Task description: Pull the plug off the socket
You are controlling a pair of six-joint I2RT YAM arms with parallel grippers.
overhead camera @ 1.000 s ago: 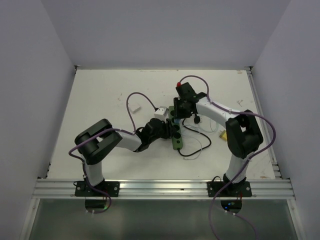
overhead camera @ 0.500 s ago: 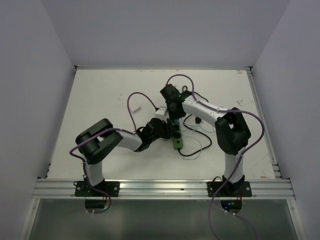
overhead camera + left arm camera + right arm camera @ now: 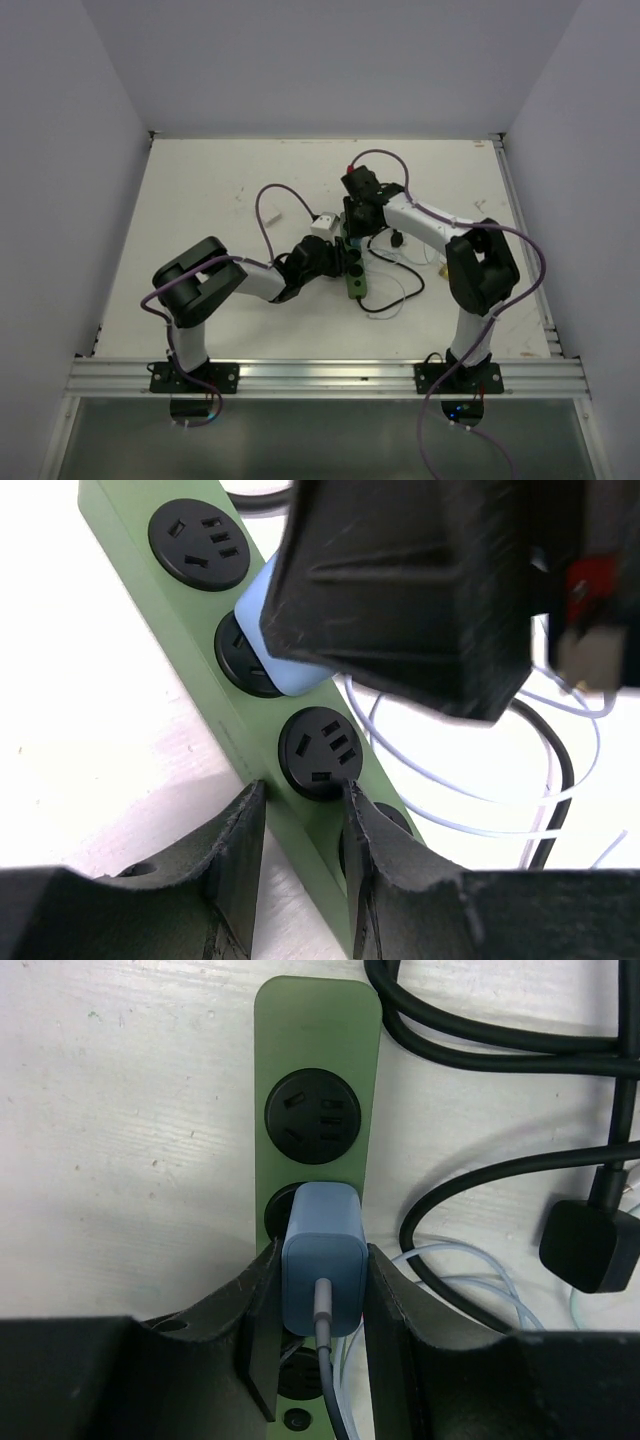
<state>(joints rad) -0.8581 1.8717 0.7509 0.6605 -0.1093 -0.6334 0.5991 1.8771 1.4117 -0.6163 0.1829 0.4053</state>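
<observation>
A: Arm poses?
B: Left arm (image 3: 255, 280) low over the bench (image 3: 200, 190), forearm reaching right. Left tool (image 3: 300, 810) clamped across the socket (image 3: 245, 735), one finger over the top face, the other at the near long side. Right arm (image 3: 425, 222) arches over, wrist pointing down. Right tool (image 3: 320, 1260) pinched on the blue plug (image 3: 322, 1290).
A: View differences?
B: Right wrist: plug covers the second outlet from the strip's end. Left wrist: only a blue corner under the right tool's body. Top: socket mid-bench, plug too small to make out.
</observation>
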